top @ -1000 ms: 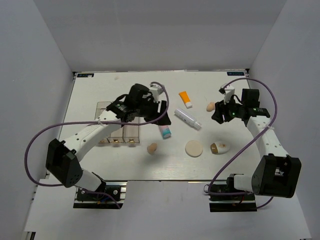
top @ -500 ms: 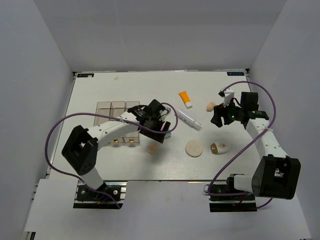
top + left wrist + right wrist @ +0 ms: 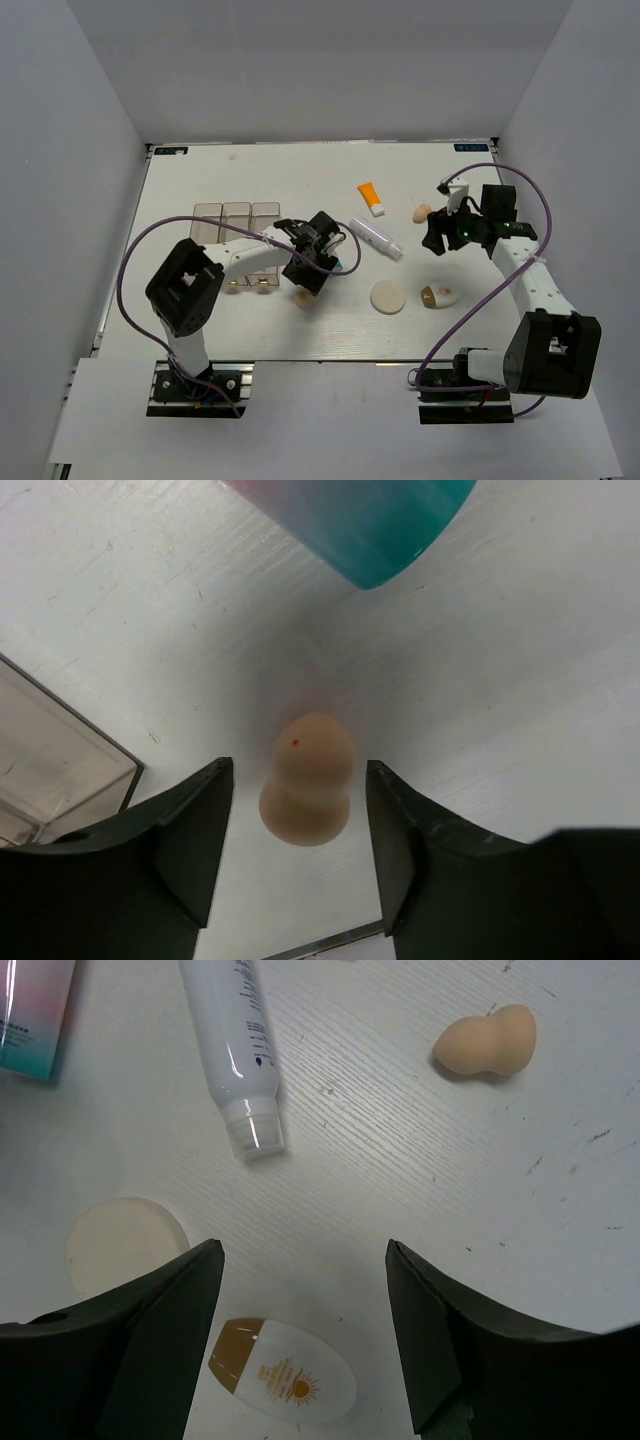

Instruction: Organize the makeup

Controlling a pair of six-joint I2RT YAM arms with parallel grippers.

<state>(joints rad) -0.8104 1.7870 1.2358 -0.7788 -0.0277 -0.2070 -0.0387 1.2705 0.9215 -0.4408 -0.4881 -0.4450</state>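
In the left wrist view my left gripper (image 3: pixel 297 775) is open, with a peach sponge (image 3: pixel 305 790) lying on the table between its fingers, untouched. The teal end of the pink tube (image 3: pixel 380 520) is just beyond. In the top view the left gripper (image 3: pixel 307 280) hovers over that sponge (image 3: pixel 303 297). My right gripper (image 3: pixel 436 241) is open and empty above the white-and-gold egg (image 3: pixel 283 1370). Around it lie the beige puff (image 3: pixel 125 1240), the slim white tube (image 3: pixel 235 1050) and the second peach sponge (image 3: pixel 485 1040). The orange tube (image 3: pixel 371 197) lies farther back.
The clear three-compartment organizer (image 3: pixel 222 213) stands to the left of the left gripper, and its corner shows in the left wrist view (image 3: pixel 60 780). The left arm's purple cable loops over the table's left side. White walls enclose the table.
My left gripper has moved from beside the teal-ended tube toward the near edge and now straddles the peach sponge. The right gripper has barely moved.
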